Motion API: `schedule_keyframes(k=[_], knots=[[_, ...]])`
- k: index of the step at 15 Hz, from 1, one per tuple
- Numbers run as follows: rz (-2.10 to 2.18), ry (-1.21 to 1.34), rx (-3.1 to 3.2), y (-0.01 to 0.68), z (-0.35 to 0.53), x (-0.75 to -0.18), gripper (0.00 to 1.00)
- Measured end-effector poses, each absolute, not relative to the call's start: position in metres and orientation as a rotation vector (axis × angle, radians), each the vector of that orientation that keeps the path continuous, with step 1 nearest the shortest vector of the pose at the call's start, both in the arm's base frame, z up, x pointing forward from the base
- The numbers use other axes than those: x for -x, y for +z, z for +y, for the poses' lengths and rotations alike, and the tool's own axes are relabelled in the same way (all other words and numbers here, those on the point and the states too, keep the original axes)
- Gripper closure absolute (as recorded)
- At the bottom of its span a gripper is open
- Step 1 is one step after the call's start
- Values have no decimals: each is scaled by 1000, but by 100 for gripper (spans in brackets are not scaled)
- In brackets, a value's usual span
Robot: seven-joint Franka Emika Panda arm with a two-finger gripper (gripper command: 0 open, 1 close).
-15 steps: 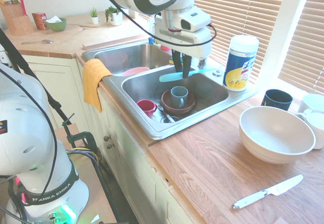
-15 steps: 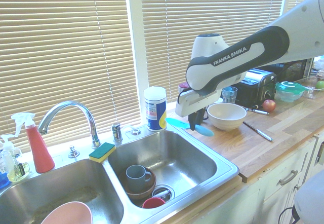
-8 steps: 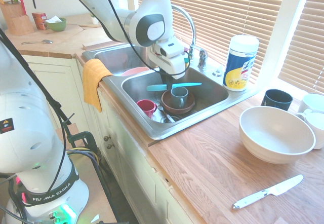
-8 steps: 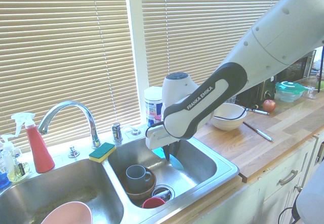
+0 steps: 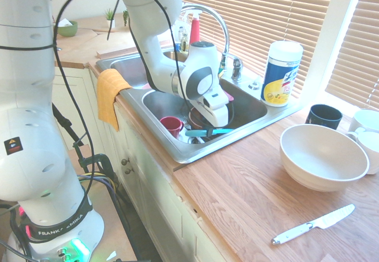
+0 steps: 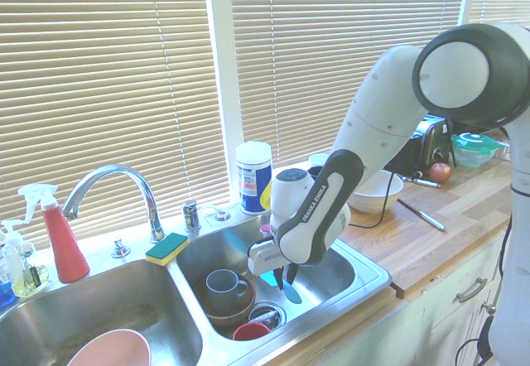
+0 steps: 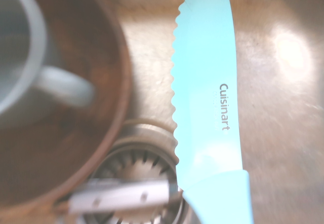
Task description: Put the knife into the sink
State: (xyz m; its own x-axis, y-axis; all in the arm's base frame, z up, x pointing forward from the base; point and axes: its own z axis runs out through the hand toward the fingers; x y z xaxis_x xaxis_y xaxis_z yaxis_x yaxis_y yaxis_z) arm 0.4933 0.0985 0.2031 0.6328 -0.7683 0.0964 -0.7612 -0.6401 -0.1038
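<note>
**Knife held low inside the sink basin**

You had the turquoise knife down inside the sink, near the basin's front wall and roughly level. In the wrist view its serrated blade, printed "Cuisinart", lay over the steel floor, just beside the drain. The fingers were closed on the knife's handle. Close beside the blade you had a brown bowl with a grey mug standing in it, and a red cup at the basin's front corner. A pale utensil handle lay across the drain. On the bench sat a large white bowl, a white-handled knife and a wipes canister.
</note>
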Motion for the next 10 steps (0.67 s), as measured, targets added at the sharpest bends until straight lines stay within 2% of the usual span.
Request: schedule_keyframes(k=[4,5,10], knots=[[1299,-157,2806,180,107,-503,100],[1287,-167,2806,180,106,-507,0],[1261,-157,2812,172,105,-512,0]])
